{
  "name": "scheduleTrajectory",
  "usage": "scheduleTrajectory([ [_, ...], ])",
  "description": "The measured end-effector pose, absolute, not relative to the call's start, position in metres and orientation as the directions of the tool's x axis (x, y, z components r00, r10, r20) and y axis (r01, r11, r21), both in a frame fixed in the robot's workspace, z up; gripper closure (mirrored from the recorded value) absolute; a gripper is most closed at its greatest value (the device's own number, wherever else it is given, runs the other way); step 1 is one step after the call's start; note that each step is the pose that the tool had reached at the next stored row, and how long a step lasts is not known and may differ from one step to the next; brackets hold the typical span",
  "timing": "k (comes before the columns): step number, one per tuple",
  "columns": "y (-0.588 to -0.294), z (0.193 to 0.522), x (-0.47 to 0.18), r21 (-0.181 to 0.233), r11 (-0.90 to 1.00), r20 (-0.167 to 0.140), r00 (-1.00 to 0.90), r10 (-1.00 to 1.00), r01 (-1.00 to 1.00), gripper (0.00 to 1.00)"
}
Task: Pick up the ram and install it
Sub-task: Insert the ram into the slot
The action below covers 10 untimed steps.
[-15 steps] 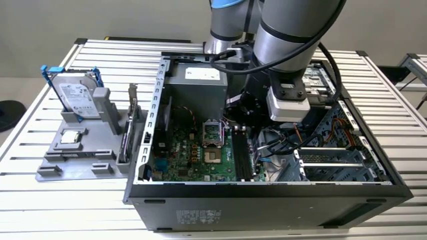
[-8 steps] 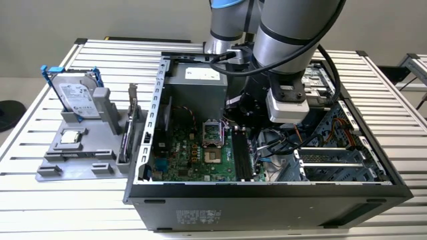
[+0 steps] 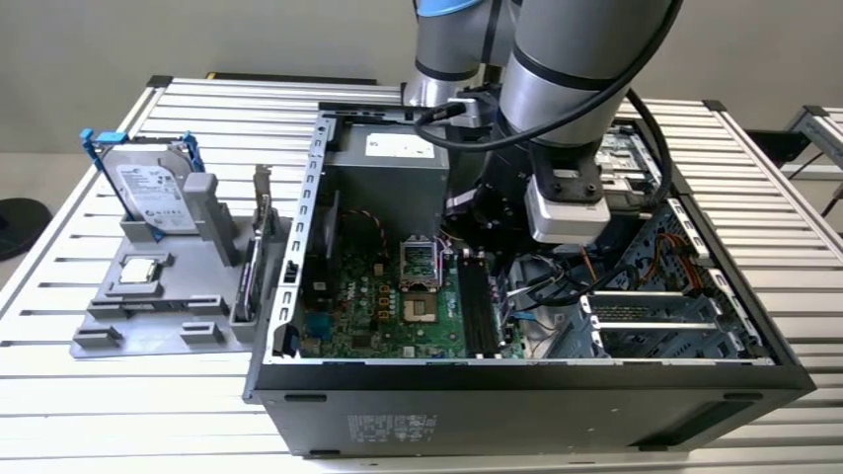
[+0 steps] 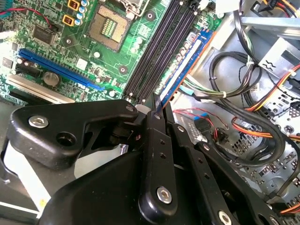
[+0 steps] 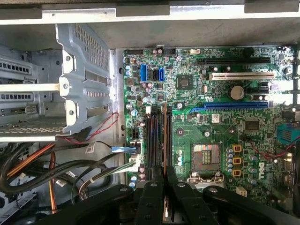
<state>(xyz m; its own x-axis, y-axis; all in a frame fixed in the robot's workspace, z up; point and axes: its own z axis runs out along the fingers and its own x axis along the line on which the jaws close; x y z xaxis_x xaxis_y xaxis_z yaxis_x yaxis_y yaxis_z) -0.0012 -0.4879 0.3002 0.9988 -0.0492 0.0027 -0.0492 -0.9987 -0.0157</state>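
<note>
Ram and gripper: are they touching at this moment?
Touching. In the second wrist view the gripper has its fingertips closed on the end of the ram, which stands edge-on over the black slots.

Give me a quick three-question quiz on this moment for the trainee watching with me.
1. What is the gripper shut on? A) the ram B) a screwdriver C) a loose cable
2. True or false: the ram runs along the black memory slots on the motherboard.
3. In the exterior view, what stands tallest in the grey holder beside the case?
Key: 1 A. 2 True. 3 The hard drive.
</note>
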Motion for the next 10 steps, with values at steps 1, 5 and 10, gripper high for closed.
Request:
scheduleTrajectory([
  [1, -0.488, 0.2996, -0.0012, -0.016, -0.999, 0.003, 0.999, -0.049, -0.049, 1.0],
  [5, -0.488, 0.2969, -0.0012, -0.015, -0.999, 0.003, 0.999, -0.047, -0.047, 1.0],
  [10, -0.488, 0.2903, -0.0012, -0.015, -0.999, 0.003, 0.999, -0.043, -0.043, 1.0],
])
